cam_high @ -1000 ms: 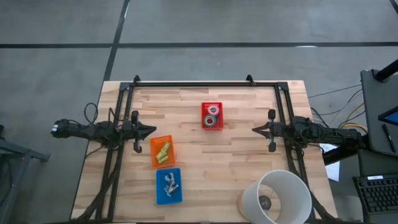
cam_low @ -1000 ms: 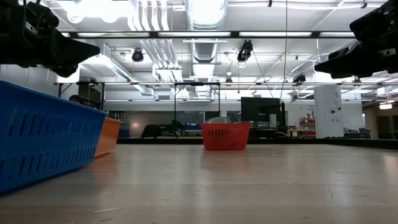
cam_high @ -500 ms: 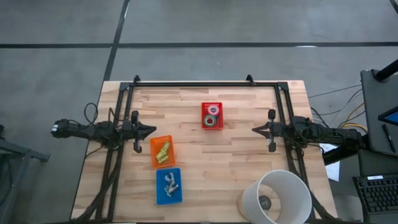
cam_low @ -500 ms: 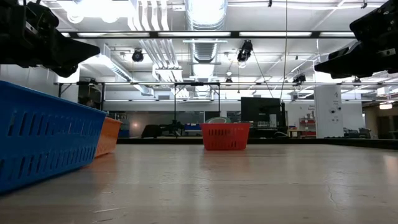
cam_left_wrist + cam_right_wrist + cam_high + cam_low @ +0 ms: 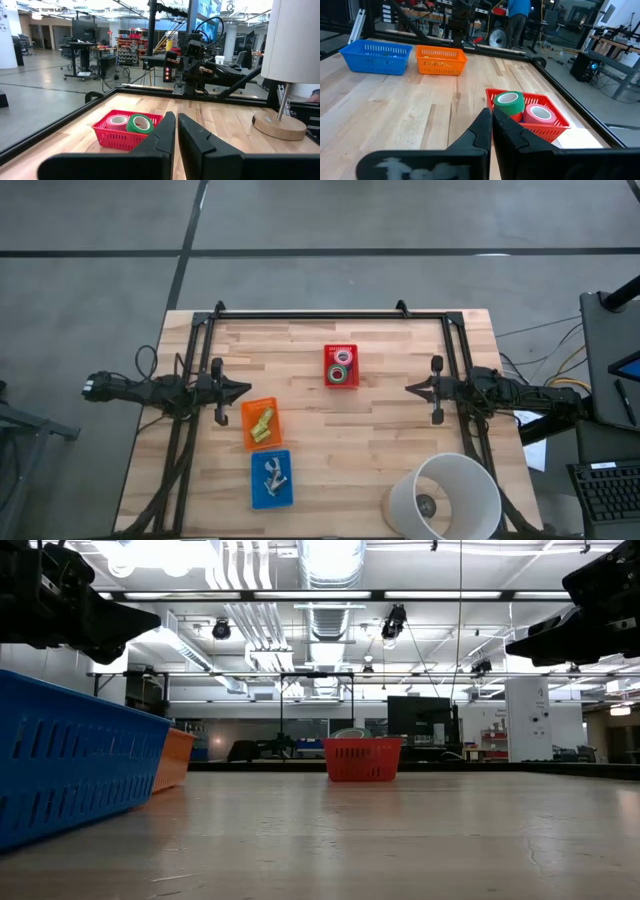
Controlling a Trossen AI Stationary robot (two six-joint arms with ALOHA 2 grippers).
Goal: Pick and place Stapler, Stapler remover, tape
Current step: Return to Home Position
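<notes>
- A wooden counter (image 5: 330, 470) seen from above, with a dark robot arm reaching in from each side at mid-depth.
- The left end effector (image 5: 247, 389) hangs above the counter on the left, pointing right, its two fingers pressed almost together and holding nothing.
- The right end effector (image 5: 409, 389) mirrors it on the right side, pointing left, fingers closed and empty.
- The two end effectors are well apart, with a red bin (image 5: 341, 350) standing between them and slightly farther back.
- The tape (image 5: 341, 374) lies inside the red bin: a green roll and a pinkish roll side by side, the green one tilted on top of other tape.
- An orange bin (image 5: 248, 412) sits just near of the left end effector and holds small yellow-green items (image 5: 262, 424).
- A blue bin (image 5: 271, 496) sits just near of the orange one, close to the counter's near edge, and holds small silvery items (image 5: 272, 473) too small to identify.
- A white lamp (image 5: 452, 480) stands at the near right corner of the counter, well apart from the bins.
- Beyond the counter is a large workshop with ceiling lights, desks and equipment.
</notes>
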